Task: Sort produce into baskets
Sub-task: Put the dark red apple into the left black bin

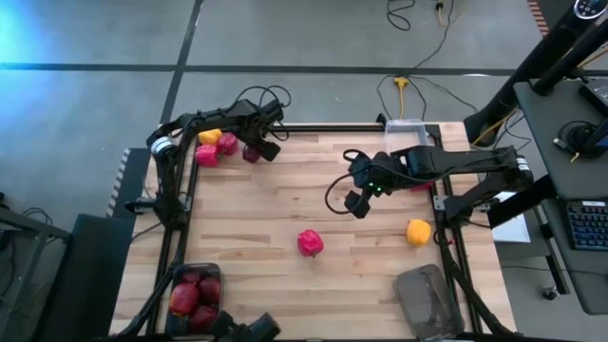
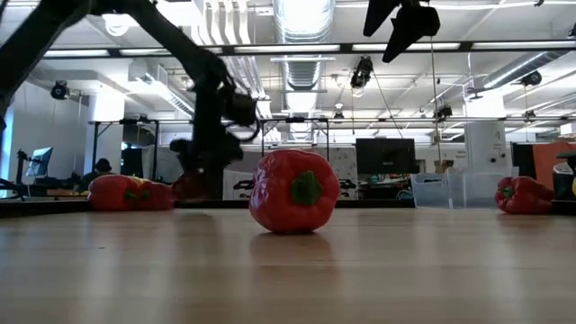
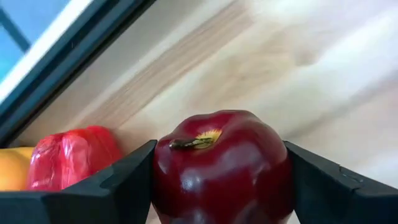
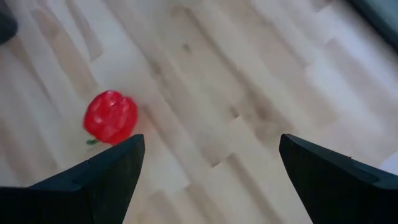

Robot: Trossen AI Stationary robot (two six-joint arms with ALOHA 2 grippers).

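My left gripper (image 1: 255, 150) is at the table's far left, shut on a dark red apple (image 3: 221, 168). Beside it lie two red-pink peppers (image 1: 207, 155) (image 1: 228, 142) and a yellow one (image 1: 210, 136); a pepper (image 3: 71, 155) also shows in the left wrist view. My right gripper (image 1: 358, 201) is open and empty, raised above the table right of centre (image 2: 405, 22). A red pepper (image 1: 310, 243) sits on the table at the middle (image 4: 111, 116). A yellow-orange one (image 1: 418, 232) lies at the right. My left gripper pinches the apple between its two fingers, one finger (image 3: 134, 180) on each of the apple's opposite sides (image 3: 163, 177). The apple's stem faces the wrist camera. The apple is low near the table (image 2: 189, 186); whether it rests on it I cannot tell.
A dark basket (image 1: 211, 271) with several dark red apples stands at the near left. Another dark basket (image 1: 427, 299) stands at the near right. A clear basket (image 1: 407, 131) stands at the far right edge, with a red pepper (image 2: 522, 193) near it.
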